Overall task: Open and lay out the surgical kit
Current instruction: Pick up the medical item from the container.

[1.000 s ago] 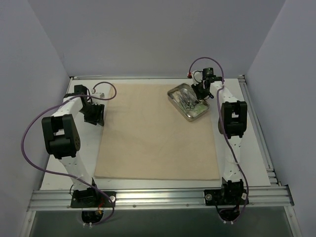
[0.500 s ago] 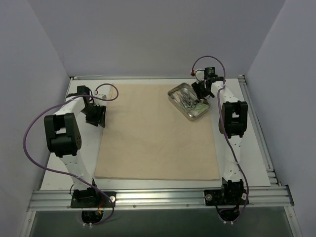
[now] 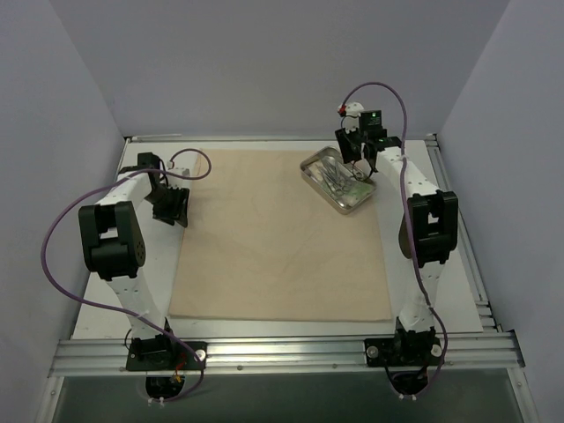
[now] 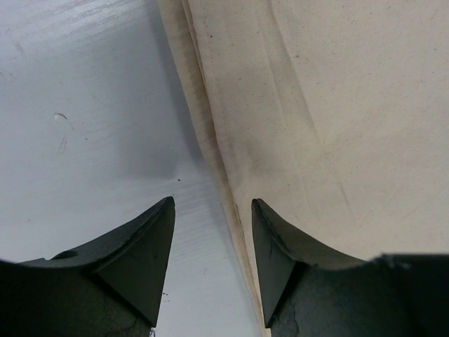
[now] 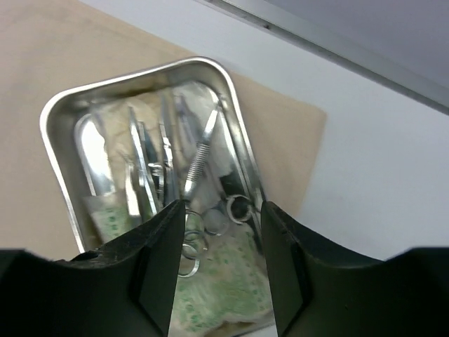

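The surgical kit's beige cloth wrap [image 3: 282,233] lies unfolded flat on the table. Its steel tray [image 3: 310,167] sits on the cloth's far right corner. The right wrist view shows the tray's rim [image 5: 52,140] with scissor-handled forceps [image 5: 200,158], thin tweezers [image 5: 140,168] and a green-printed packet [image 5: 224,288] inside. My right gripper [image 3: 359,159] [image 5: 221,210] hovers open above the tray's far edge, holding nothing. At the cloth's left edge my left gripper [image 3: 172,207] [image 4: 212,210] is low and open, and the cloth's hem [image 4: 210,140] runs between its fingers.
White tabletop [image 4: 84,105] shows left of the cloth and beyond the tray [image 5: 379,154]. An aluminium rail [image 3: 264,352] runs along the near edge, and another along the far edge [image 5: 337,49]. Grey walls enclose three sides.
My right gripper has opened and lifted up and away from the tray, its arm swinging right. The left arm shifted slightly, then held still.
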Robot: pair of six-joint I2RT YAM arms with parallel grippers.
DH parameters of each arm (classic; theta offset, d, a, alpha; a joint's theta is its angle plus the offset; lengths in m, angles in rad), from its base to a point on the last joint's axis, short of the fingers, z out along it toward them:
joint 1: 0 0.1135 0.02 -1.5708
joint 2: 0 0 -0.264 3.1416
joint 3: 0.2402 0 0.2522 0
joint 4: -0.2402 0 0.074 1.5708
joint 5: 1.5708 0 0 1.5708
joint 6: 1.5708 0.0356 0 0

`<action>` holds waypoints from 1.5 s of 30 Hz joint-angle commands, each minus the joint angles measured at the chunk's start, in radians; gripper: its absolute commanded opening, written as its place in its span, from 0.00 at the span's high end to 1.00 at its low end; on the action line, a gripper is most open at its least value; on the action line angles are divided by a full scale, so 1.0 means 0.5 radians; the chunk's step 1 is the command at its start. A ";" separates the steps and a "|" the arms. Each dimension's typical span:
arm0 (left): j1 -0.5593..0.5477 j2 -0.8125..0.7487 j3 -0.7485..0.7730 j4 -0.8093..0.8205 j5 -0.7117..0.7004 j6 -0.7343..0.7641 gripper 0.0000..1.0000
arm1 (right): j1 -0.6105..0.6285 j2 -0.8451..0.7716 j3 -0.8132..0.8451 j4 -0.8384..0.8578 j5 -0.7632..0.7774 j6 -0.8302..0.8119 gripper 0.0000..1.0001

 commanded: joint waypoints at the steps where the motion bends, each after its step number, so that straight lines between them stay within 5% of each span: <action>1: -0.008 -0.045 0.089 0.015 0.016 0.003 0.43 | 0.120 -0.018 -0.056 -0.003 -0.058 0.072 0.57; 8: -0.008 -0.033 0.080 0.018 0.013 0.016 0.43 | 0.197 0.074 -0.139 -0.095 -0.132 0.143 0.73; 37: -0.005 -0.048 0.050 0.012 0.013 0.046 0.43 | 0.191 0.265 -0.246 -0.126 -0.157 0.146 0.71; 45: -0.005 -0.054 0.040 0.015 -0.005 0.062 0.43 | 0.200 0.182 -0.240 -0.154 -0.132 0.115 0.81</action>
